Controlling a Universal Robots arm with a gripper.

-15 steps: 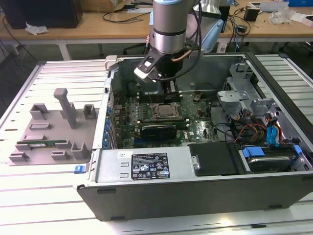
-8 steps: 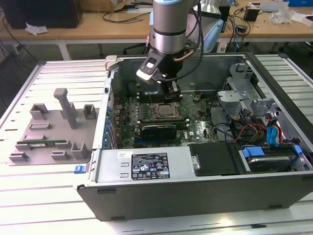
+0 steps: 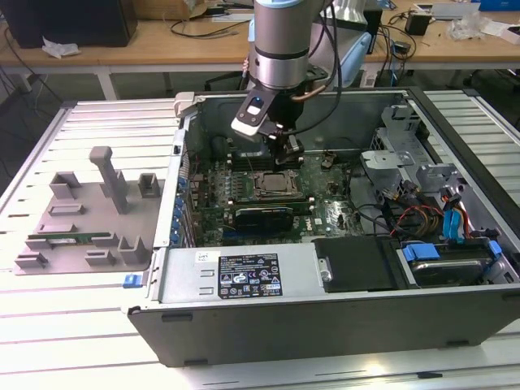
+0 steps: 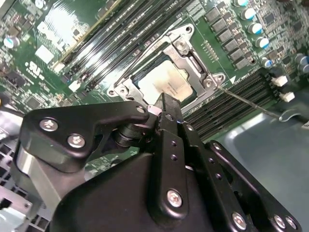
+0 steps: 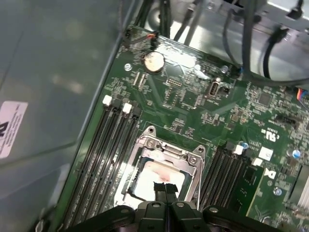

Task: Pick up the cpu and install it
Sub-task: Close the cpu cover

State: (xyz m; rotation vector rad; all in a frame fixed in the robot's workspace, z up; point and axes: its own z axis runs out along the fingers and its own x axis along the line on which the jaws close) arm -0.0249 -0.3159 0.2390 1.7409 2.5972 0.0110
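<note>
The slatted table [image 3: 65, 325] carries an open computer case [image 3: 325, 317]. In the exterior view a grey parts holder [image 3: 81, 223] sits at 9 o'clock of the case. Inside the case the green motherboard [image 5: 193, 96] faces up, and the arm reaches down over its middle. In the exterior view the processor socket [image 3: 280, 185] lies at about 6 o'clock of the claw [image 3: 288, 154], close beneath it.

In both wrist views the cpu [image 4: 164, 79] lies flat inside the socket's metal frame, silver top up, with banks of black memory slots [image 5: 111, 145] on either side. The claw's two fingers are pressed together with nothing between them. Their tips sit right over one edge of the chip, and I cannot tell whether they touch it. A thin metal lever [image 4: 251, 101] runs out from one corner of the socket, and I cannot tell whether it is latched.

From where I stand, the worry is those closed tips. They are narrow and over the chip's edge, not its middle. A push there could tip the chip in its seat and load the contacts beneath unevenly, bending them. A sideways drift while pressing could scrape the lid or catch the frame. If the lever is loose, nothing clamps the chip, so a small nudge could shift it out of square.
</note>
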